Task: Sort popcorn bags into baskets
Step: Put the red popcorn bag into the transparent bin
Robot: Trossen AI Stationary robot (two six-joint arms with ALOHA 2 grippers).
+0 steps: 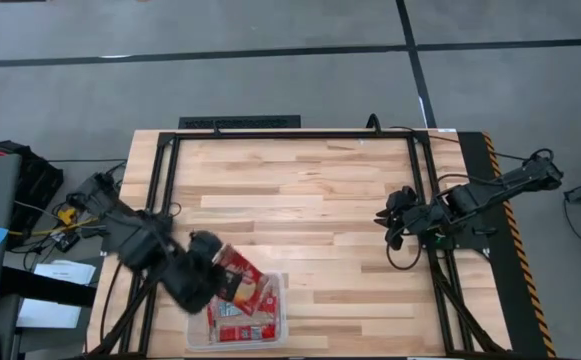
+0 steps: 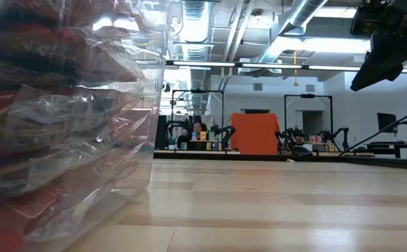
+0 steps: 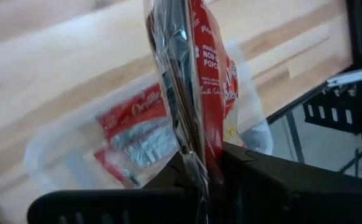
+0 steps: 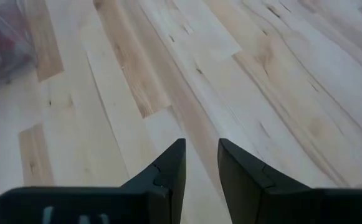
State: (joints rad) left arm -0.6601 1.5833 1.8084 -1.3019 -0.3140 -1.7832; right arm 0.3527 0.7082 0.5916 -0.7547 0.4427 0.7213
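Observation:
My left gripper [image 1: 213,280] is over the table's near left part, shut on a red popcorn bag [image 1: 242,268] that hovers above the clear plastic tub [image 1: 282,322]. In the left wrist view the bag [image 3: 199,68] shows edge-on, in clear wrap, with the tub [image 3: 40,155] below it. Several red packets with pale panels [image 3: 137,134] lie flat in the tub. The low view shows the tub's wall [image 2: 143,140] up close. My right gripper [image 1: 390,222] waits above bare wood near the right edge; its fingers [image 4: 200,163] stand a narrow gap apart. My left gripper [image 3: 207,167] pinches the popcorn bag between its two fingers at the bag's end nearest the wrist [image 3: 200,146]. The flat bag stands edge-on in the jaws. It sticks out forward past the fingertips, lifted clear above the tub and the packets in it.
A black metal frame [image 1: 425,200] runs around the wooden table top [image 1: 300,200]. The tub sits at the near edge, left of centre. Cables and boxes [image 1: 60,215] lie beside the table's left edge. Bare wood stretches between the tub and my right gripper.

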